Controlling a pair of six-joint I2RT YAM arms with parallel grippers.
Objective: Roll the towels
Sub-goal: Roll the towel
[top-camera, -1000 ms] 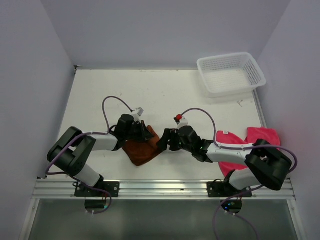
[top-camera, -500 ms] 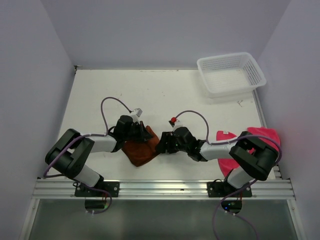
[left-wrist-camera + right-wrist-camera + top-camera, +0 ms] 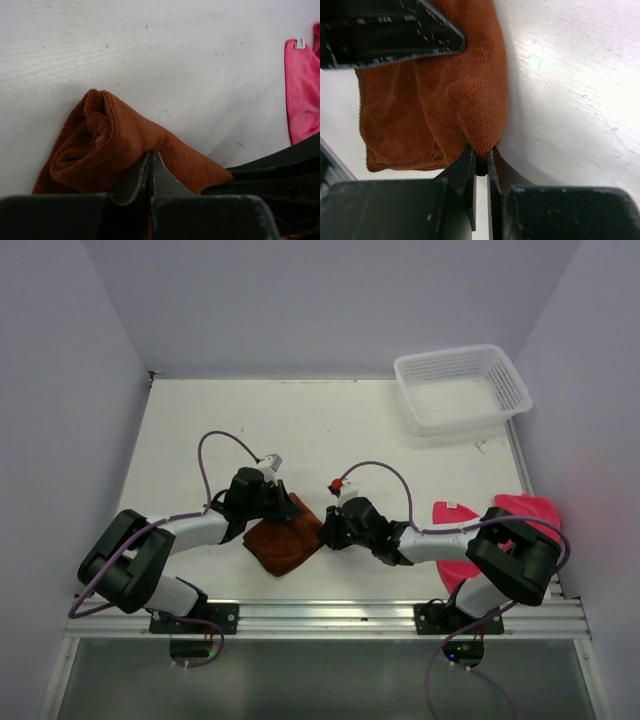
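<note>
The rust-brown towel (image 3: pixel 285 546) lies bunched between my two arms near the table's front. In the left wrist view one end of the rust-brown towel (image 3: pixel 95 142) is loosely rolled. My left gripper (image 3: pixel 283 508) is at its far left edge, and the left gripper (image 3: pixel 151 159) has its jaws pressed together with cloth tented at the tip. My right gripper (image 3: pixel 325 531) is at the towel's right corner. That right gripper (image 3: pixel 481 156) is shut on a fold of the rust-brown towel (image 3: pixel 455 95). The pink towel (image 3: pixel 528 509) lies crumpled at the right edge, partly under the right arm.
A white mesh basket (image 3: pixel 462 388) stands at the back right corner. Walls close in the table on the left, back and right. The pink towel (image 3: pixel 302 95) shows at the right of the left wrist view, beyond the right arm's black body (image 3: pixel 280 170).
My right gripper has stayed at the rust-brown towel's right corner and closed on a fold. The left gripper has stayed shut and shifted slightly; the towel has bunched a little.
</note>
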